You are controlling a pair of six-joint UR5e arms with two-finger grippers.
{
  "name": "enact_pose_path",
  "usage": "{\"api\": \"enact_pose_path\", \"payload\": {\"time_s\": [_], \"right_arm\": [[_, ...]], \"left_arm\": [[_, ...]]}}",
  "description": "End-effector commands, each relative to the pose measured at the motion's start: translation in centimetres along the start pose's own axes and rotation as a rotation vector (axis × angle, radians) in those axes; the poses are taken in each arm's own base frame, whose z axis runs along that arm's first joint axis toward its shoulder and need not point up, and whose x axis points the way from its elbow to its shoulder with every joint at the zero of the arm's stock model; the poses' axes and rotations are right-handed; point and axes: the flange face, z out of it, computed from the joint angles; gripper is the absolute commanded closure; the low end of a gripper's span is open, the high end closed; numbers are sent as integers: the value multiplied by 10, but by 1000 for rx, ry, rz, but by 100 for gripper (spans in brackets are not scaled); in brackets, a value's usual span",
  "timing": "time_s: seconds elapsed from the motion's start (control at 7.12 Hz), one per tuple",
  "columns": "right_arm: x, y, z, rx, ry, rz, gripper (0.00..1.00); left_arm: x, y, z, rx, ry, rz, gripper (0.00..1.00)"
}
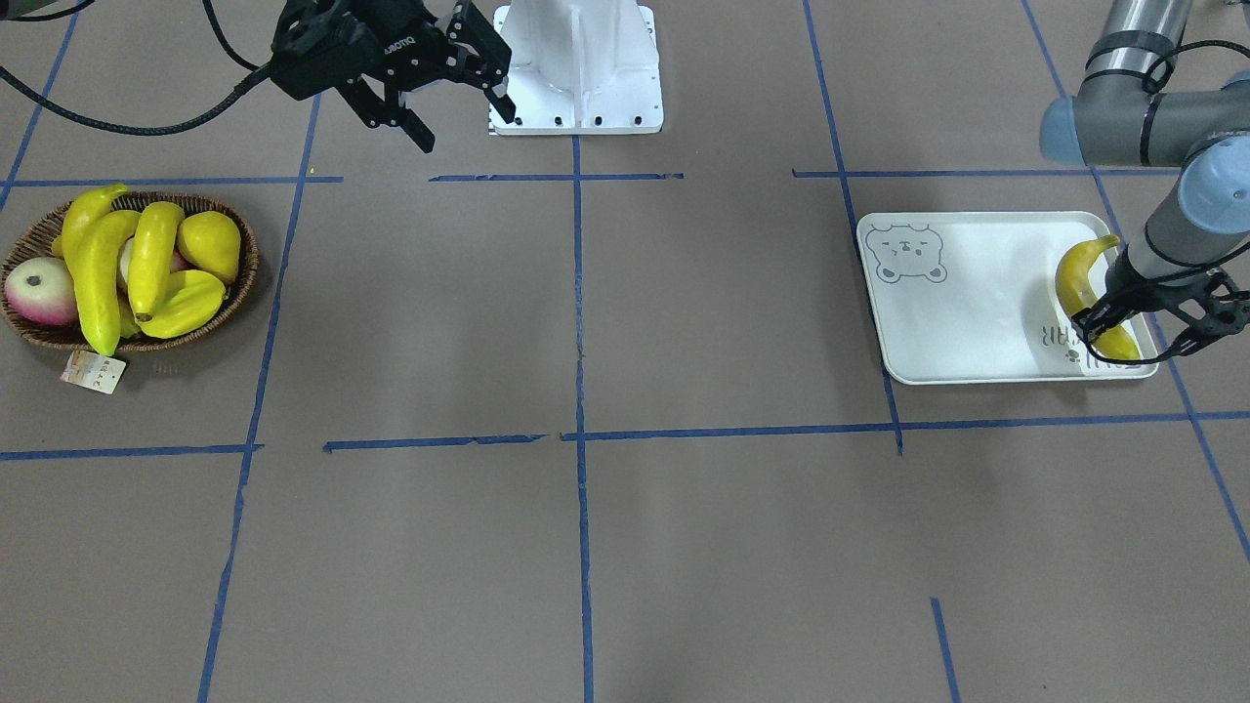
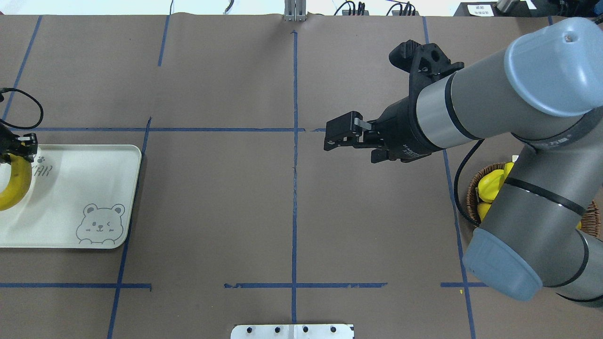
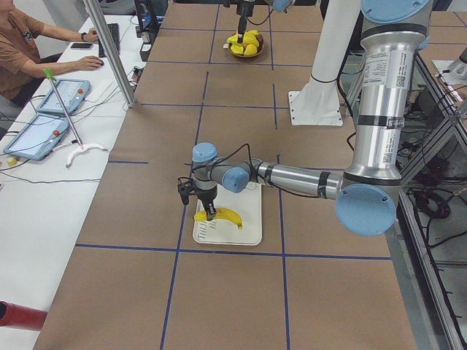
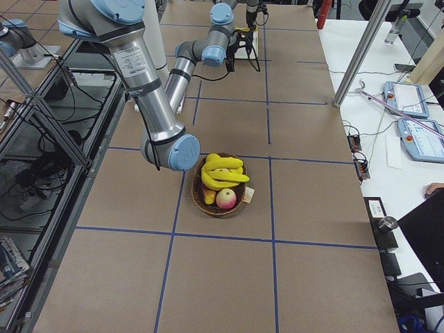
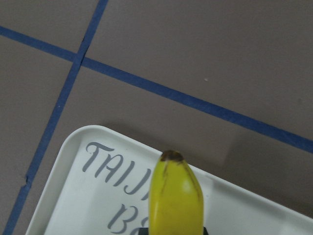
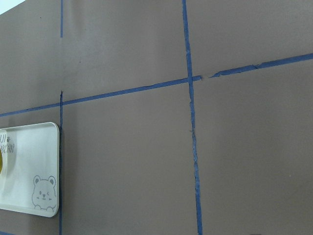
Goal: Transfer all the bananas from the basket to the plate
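One banana (image 1: 1074, 278) lies at the plate's (image 1: 957, 312) lettered end, and my left gripper (image 1: 1099, 327) is shut on it low over the tray. In the left wrist view this banana (image 5: 176, 196) points out from between the fingers over the plate (image 5: 73, 196). The basket (image 1: 250, 262) at the other end of the table holds three bananas (image 1: 98, 273), (image 1: 154, 256), (image 1: 88, 210) among other fruit. My right gripper (image 1: 464, 122) hangs open and empty above the table, near the robot's base and apart from the basket. Overhead, my right arm hides most of the basket (image 2: 471, 193).
A yellow starfruit (image 1: 186, 305), a yellow pear-shaped fruit (image 1: 210, 244) and a pink-white round fruit (image 1: 41, 291) share the basket. A paper tag (image 1: 93, 371) lies beside it. The white base mount (image 1: 576, 68) stands at the back centre. A person sits at tablets beyond the table's edge.
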Motion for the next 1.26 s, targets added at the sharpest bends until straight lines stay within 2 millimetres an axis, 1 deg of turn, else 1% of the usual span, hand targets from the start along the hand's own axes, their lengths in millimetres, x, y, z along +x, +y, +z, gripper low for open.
{"api": "enact_pose_path", "payload": {"time_s": [0.0, 0.14, 0.28, 0.42, 0.56, 0.7, 0.84, 0.98, 1.12], "right_arm": [[0, 0, 0, 0, 1, 1, 0], [0, 0, 0, 0, 1, 1, 0], [1, -2, -1, 3, 2, 1, 0], [9, -10, -6, 8, 14, 15, 0], [25, -26, -20, 22, 62, 58, 0], [37, -33, -35, -5, 111, 90, 0], [60, -26, -45, -21, 182, 107, 0], [84, -22, -52, -33, 244, 99, 0], [123, -21, -56, -48, 312, 36, 0]], "left_arm": [[-11, 5, 4, -15, -6, -6, 44], [-8, 5, 0, -9, 4, -3, 1], [-1, 6, -8, -2, 20, 8, 0], [19, 8, -34, 26, 71, 32, 0], [50, 16, -76, 70, 152, 67, 0], [78, 22, -109, 91, 220, 59, 0], [119, 24, -140, 46, 305, 19, 0], [151, 26, -163, 33, 360, -35, 0], [202, 54, -173, -1, 399, -47, 0]]}}
